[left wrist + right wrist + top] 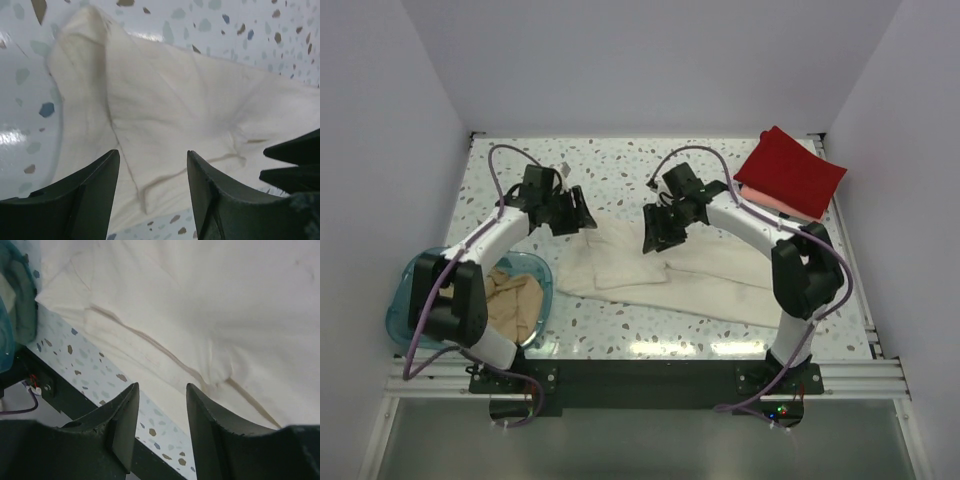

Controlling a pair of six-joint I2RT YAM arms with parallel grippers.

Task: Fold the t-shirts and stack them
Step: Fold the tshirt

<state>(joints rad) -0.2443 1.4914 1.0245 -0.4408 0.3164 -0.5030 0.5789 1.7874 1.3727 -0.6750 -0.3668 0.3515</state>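
A cream-white t-shirt [670, 272] lies partly folded on the speckled table; it also fills the left wrist view [190, 110] and the right wrist view [200, 305]. My left gripper [582, 218] is open and empty above its far left edge, and shows in its own view [152, 165]. My right gripper [654, 238] is open and empty above the shirt's middle, and shows in its own view [162, 395]. A folded red t-shirt [790, 172] lies on a salmon pink one [767, 201] at the far right. A tan-beige t-shirt [515, 300] is crumpled in the tub.
A translucent blue tub [405, 290] stands at the near left table edge and shows at the left of the right wrist view [10, 310]. White walls close the table in on three sides. A black rail [650, 370] runs along the front.
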